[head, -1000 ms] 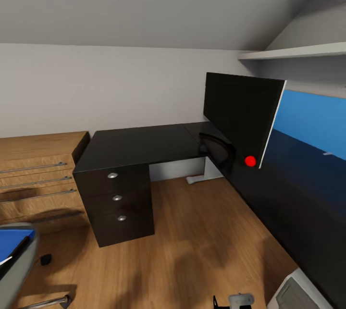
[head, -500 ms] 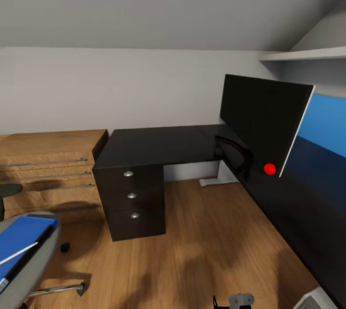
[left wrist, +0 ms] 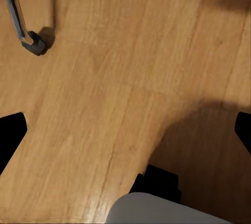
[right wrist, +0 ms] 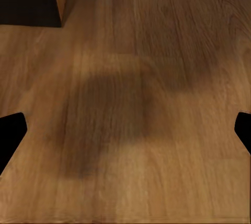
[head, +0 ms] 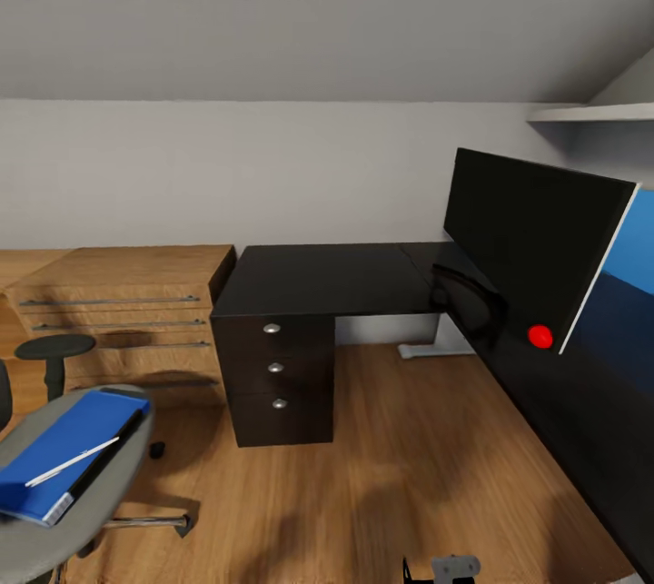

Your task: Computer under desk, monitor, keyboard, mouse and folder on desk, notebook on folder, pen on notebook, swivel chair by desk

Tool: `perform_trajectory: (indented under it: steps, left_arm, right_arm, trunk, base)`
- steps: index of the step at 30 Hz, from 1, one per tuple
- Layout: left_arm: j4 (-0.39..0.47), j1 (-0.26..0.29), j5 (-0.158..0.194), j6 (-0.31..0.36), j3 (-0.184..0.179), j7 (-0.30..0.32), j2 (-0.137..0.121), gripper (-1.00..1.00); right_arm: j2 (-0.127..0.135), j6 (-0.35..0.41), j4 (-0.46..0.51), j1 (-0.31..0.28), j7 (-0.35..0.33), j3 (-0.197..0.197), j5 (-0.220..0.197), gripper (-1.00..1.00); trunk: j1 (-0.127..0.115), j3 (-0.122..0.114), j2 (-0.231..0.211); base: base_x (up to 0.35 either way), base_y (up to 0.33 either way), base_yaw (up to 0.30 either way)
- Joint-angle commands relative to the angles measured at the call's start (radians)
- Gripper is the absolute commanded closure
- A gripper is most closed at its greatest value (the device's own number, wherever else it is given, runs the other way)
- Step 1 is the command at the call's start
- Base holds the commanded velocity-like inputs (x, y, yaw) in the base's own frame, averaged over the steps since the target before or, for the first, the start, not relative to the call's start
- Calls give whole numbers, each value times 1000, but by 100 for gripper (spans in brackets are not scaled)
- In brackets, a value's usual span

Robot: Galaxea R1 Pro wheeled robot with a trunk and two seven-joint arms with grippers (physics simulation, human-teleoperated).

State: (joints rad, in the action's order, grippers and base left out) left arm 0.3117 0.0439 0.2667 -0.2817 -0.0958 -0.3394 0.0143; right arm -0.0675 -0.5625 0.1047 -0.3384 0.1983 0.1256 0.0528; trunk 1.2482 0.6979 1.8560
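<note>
Head view: blue folder (head: 68, 452) lying flat on swivel chair (head: 86, 511) seat at lower left, long axis running toward desk (head: 327, 280); pen (head: 73, 462) resting lengthwise on it. Monitor (head: 536, 243) upright on desk's right wing. Left gripper (left wrist: 125, 130) fingers spread wide over wood floor (left wrist: 104, 78); right gripper (right wrist: 125, 130) likewise wide apart.

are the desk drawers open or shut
Shut. All three drawer fronts on the desk sit flush in one plane, knobs lined up, with no gap showing.
</note>
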Motion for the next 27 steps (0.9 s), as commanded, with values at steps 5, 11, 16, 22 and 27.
perform_trajectory:
  steps: [5, 11, 16, 22, 27]
  left_arm:
    - [-1, 1, 9, -4, -9, -6, -1, -100]
    - [0, 1, 7, -5, -9, -7, 0, -100]
    - [0, 1, 7, -5, -9, -10, 1, -100]
    - [-1, 1, 6, -5, -9, -12, 1, -100]
    - [-1, 1, 6, -5, -9, -12, 1, -100]
  right_arm:
    - [0, 0, -2, -1, 10, 6, 6, -100]
    - [-1, 0, -2, -1, 10, 6, 6, -100]
    - [-2, 0, -2, -1, 10, 6, 6, -100]
    - [-2, 0, -3, -1, 10, 6, 6, -100]
    - [-2, 0, -2, -1, 10, 7, 6, -100]
  trunk:
    - [-20, -15, -35]
    - [-43, -34, -77]
    - [-62, -49, -112]
    - [-85, -68, -154]
    - [-104, -83, -189]
  base:
    - [-305, 0, 15]
    - [-336, 0, 2]
    - [-339, 0, 0]
    - [-340, 0, 0]
    - [-337, -5, 0]
